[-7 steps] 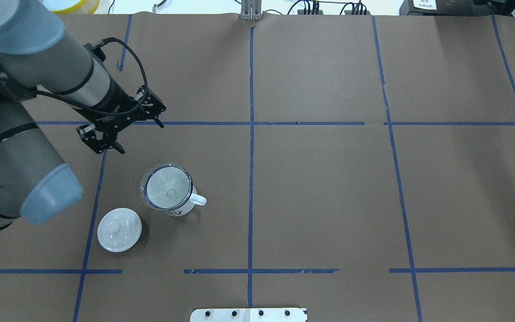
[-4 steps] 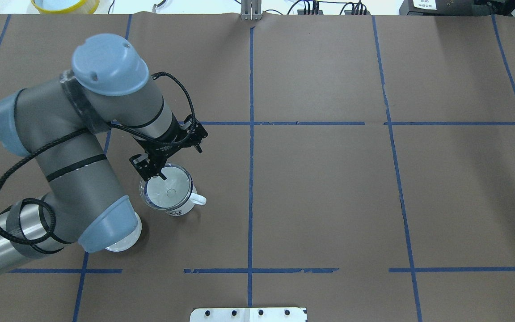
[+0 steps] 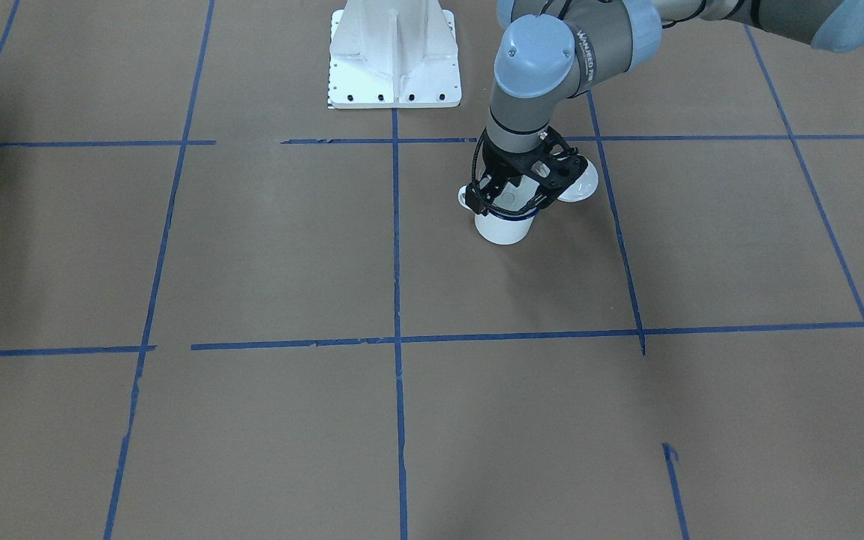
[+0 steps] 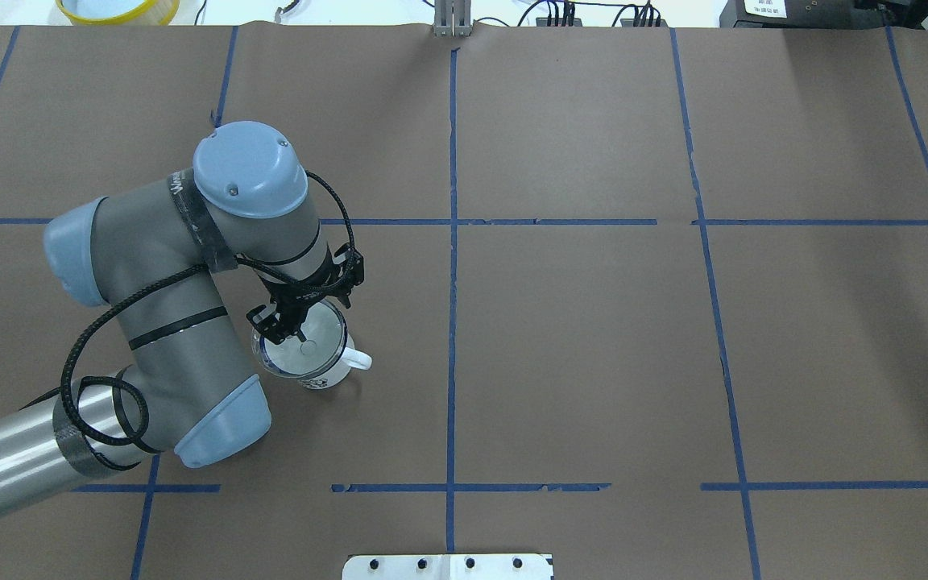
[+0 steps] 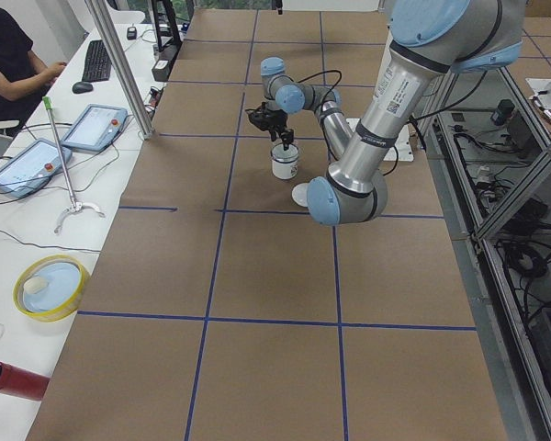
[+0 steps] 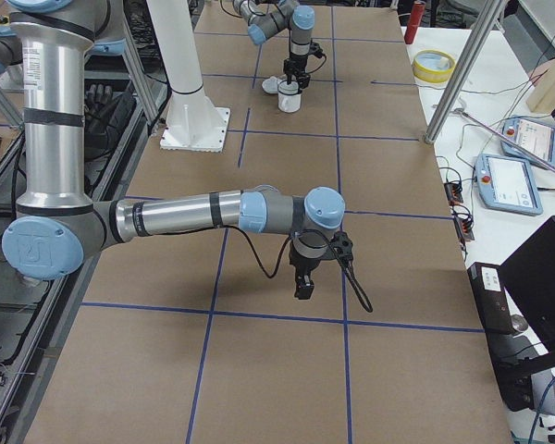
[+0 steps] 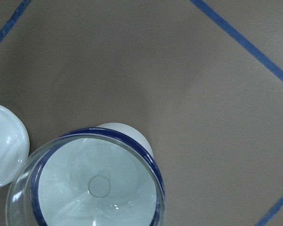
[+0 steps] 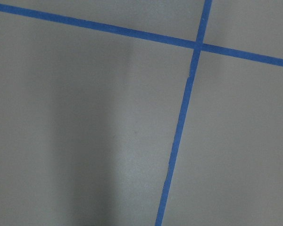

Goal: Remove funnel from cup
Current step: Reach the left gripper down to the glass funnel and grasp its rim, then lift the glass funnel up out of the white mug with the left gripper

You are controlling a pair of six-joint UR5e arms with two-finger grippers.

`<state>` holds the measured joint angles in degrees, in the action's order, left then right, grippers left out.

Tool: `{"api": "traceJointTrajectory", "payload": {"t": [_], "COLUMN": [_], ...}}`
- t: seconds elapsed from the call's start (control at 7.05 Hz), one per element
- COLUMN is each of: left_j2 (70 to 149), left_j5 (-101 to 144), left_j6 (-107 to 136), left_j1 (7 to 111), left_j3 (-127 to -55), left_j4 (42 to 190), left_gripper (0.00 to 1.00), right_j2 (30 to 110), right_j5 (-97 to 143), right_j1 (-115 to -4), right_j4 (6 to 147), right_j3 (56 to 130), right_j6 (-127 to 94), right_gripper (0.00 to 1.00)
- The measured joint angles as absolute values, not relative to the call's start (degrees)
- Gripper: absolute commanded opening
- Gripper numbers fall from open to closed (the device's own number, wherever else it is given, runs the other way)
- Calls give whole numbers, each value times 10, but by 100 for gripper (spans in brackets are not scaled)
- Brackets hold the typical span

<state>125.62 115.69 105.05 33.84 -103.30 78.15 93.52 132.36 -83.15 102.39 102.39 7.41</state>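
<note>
Overhead exterior: funnel point(image 4: 315, 345) under left pincer point(image 4: 279, 329).

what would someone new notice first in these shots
The left hand hangs open right over the cup, a white mug with a blue rim on the robot's left side, with the clear funnel seated in its mouth. A white lid lies beside the cup, and the right hand hangs far off over the brown-papered table.

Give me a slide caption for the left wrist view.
Looking down into the clear funnel seated in the blue-rimmed cup, white lid alongside on brown paper.
</note>
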Motion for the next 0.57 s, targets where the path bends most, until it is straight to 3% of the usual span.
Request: {"api": "traceJointTrajectory", "payload": {"t": [0.14,0.28,0.57], "left_j2": [1256,1257,1262], "left_j5": [1156,1155,1149], "left_j6": [1050,1050,1048], "left_j1": [338,338,344], "left_j3": [-1032,-1031,-1034], "left_j4": [781,781,782], "left_gripper": [8,0,0], "right_j2": [935,935,935], "right_j5": [1324,1324,1324], "right_j1": [-831,-831,-831], "right_j4": [1024,1024,1024], "right_j3": [1024,1024,1024], "right_j6": [74,74,74], "right_gripper": [100,100,100]}}
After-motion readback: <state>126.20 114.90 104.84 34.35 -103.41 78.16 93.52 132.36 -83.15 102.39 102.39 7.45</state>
